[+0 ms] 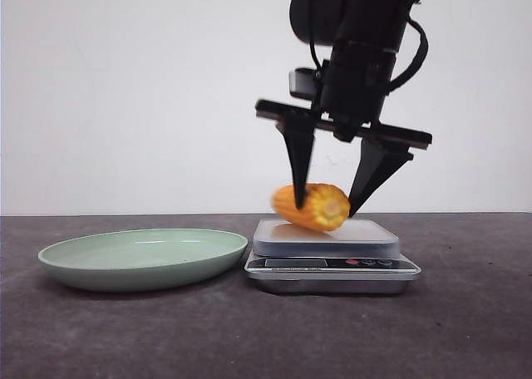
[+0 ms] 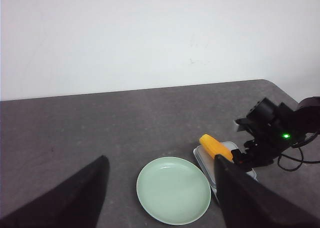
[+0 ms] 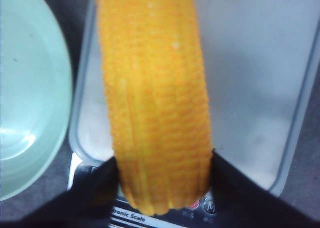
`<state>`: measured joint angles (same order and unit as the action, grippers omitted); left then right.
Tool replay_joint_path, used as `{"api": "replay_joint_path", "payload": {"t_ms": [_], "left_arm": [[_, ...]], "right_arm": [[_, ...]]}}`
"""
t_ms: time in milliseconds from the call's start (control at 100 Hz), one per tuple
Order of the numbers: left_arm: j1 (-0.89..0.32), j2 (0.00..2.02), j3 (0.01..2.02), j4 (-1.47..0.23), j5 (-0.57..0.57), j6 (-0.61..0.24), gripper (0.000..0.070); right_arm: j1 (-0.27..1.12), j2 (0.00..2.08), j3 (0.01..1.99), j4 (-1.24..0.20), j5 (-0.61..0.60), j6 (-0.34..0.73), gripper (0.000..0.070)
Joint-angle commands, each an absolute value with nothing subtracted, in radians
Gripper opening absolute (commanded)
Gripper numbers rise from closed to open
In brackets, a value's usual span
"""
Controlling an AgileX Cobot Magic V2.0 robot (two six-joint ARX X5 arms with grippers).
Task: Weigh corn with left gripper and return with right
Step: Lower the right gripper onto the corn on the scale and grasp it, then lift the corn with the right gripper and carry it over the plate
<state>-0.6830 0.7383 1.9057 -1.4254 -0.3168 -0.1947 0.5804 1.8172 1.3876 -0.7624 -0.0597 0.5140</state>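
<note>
Right gripper (image 1: 326, 209) is clamped on the corn (image 1: 314, 206) – one finger on each side of the cob, near its paler cut end. In the right wrist view the cob (image 3: 155, 103) runs straight out from between the fingers (image 3: 87, 198), filling the gap fully.

Corn sits directly under the tool, low over the platform of the scale (image 1: 374, 233) and tilted a little. I can't tell whether it touches the platform or hangs just clear; its far end is blurred in the front view.

Green plate (image 1: 141, 263) is off to the robot's left of the tool, just beside the scale, nothing in it. The right wrist view shows the plate rim (image 3: 30, 113) next to the scale edge (image 3: 250, 88).

Left gripper (image 2: 160, 159) is spread wide with nothing between the fingers – well back from the scale. Its camera sees the plate (image 2: 173, 190), the corn (image 2: 215, 147) and the right arm (image 2: 272, 133) ahead of it, green light lit.

Everything rests on the dark table (image 1: 465, 329).
</note>
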Motion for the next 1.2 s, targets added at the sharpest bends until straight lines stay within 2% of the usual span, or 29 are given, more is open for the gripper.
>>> {"api": "replay_joint_path", "payload": {"t_ms": [0, 60, 300, 410, 660, 930, 1080, 1190], "left_arm": [[-0.690, 0.744, 1.925, -1.482, -0.321, -0.196, 0.0389], [-0.690, 0.744, 1.925, -1.482, -0.321, -0.196, 0.0389], [-0.690, 0.744, 1.925, -1.482, -0.321, -0.196, 0.0389], [-0.690, 0.744, 1.925, -1.482, -0.321, -0.196, 0.0389], [-0.690, 0.744, 1.925, -1.482, -0.322, -0.196, 0.0389], [-0.690, 0.744, 1.925, -1.482, -0.378, -0.192, 0.0389], [-0.690, 0.744, 1.925, -1.482, -0.400, -0.192, 0.0389], [-0.690, 0.744, 1.925, -1.482, -0.403, -0.192, 0.0389]], "right_arm": [[0.584, 1.846, 1.408, -0.764, -0.052, 0.523, 0.0093], [0.585, 1.846, 1.408, -0.761, -0.052, 0.514, 0.0000], [0.587, 1.834, 1.409, -0.748, -0.041, 0.489, 0.0000], [0.587, 1.807, 1.417, -0.732, 0.002, 0.477, 0.0000], [0.590, 1.711, 1.531, -0.725, 0.061, 0.424, 0.0000], [0.678, 1.703, 1.774, -0.694, 0.049, 0.329, 0.0000], [0.753, 1.706, 1.800, -0.630, 0.050, 0.331, 0.0000], [0.791, 1.729, 1.800, -0.654, 0.049, 0.336, 0.0000]]}}
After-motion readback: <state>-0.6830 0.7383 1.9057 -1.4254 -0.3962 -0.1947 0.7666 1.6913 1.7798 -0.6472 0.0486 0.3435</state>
